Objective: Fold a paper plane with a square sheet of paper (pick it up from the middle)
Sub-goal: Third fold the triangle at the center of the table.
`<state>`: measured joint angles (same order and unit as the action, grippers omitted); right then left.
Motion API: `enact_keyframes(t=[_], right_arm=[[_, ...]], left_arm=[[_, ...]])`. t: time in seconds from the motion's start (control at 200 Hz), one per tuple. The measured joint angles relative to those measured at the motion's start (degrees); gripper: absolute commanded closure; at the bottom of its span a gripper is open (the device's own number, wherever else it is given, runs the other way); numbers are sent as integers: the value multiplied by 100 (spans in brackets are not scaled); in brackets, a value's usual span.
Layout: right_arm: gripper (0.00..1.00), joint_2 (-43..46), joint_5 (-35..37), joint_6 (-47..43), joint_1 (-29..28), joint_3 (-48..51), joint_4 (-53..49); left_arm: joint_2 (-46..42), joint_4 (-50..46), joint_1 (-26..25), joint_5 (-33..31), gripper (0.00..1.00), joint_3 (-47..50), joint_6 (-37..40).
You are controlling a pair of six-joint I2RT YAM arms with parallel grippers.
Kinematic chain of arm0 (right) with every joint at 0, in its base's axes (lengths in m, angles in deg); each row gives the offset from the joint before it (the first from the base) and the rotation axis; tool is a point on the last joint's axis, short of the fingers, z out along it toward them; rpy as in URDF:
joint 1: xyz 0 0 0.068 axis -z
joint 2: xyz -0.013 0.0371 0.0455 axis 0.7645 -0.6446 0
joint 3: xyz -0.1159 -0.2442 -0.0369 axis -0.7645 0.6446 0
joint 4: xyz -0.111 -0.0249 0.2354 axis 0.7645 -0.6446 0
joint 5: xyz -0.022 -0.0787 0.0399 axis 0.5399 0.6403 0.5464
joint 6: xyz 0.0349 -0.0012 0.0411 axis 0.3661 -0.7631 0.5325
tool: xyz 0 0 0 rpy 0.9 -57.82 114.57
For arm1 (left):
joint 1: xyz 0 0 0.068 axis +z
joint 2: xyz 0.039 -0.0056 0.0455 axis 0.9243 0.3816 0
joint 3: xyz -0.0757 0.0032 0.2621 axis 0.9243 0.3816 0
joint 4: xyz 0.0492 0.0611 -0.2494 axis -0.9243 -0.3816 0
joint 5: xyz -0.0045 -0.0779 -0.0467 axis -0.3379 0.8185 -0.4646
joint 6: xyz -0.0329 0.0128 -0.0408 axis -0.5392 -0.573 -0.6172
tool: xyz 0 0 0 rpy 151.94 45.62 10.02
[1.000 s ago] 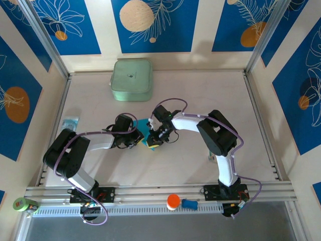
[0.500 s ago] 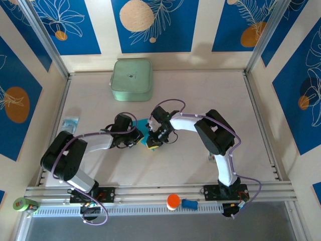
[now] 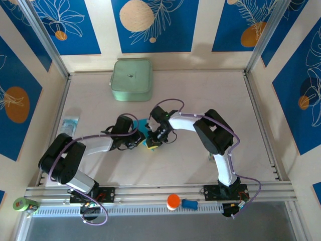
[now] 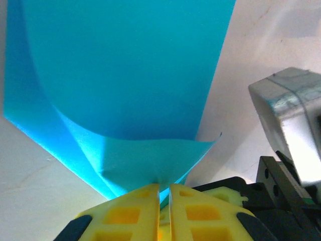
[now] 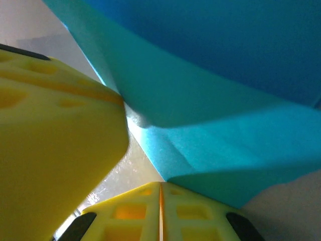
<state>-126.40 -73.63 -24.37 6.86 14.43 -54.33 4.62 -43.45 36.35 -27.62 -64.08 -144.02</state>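
Paper [image 4: 125, 75] lying centre of table [image 3: 200, 100], edge curling up. Left gripper [image 4: 164, 201] and right gripper [image 5: 160, 201] both pinching it, sitting almost touching. You're risking tearing it or crashing jaws together if pulling unevenly, I'd guess.

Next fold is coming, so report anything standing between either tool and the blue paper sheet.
Nothing visible does. The left tool is shut on a folded edge of the square sheet of paper, and the right tool is shut on it too, close beside the left one.
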Motion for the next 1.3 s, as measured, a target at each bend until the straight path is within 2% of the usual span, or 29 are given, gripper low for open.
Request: enact_keyframes(t=[0.915,1.301], right_arm=[[90,17,-28,59,39,-9,-7],[92,485,109,109,87,4,-35]], left_arm=[[94,-55,-57,-337,89,131,-4],[131,4,-57,-348,89,133,-4]])
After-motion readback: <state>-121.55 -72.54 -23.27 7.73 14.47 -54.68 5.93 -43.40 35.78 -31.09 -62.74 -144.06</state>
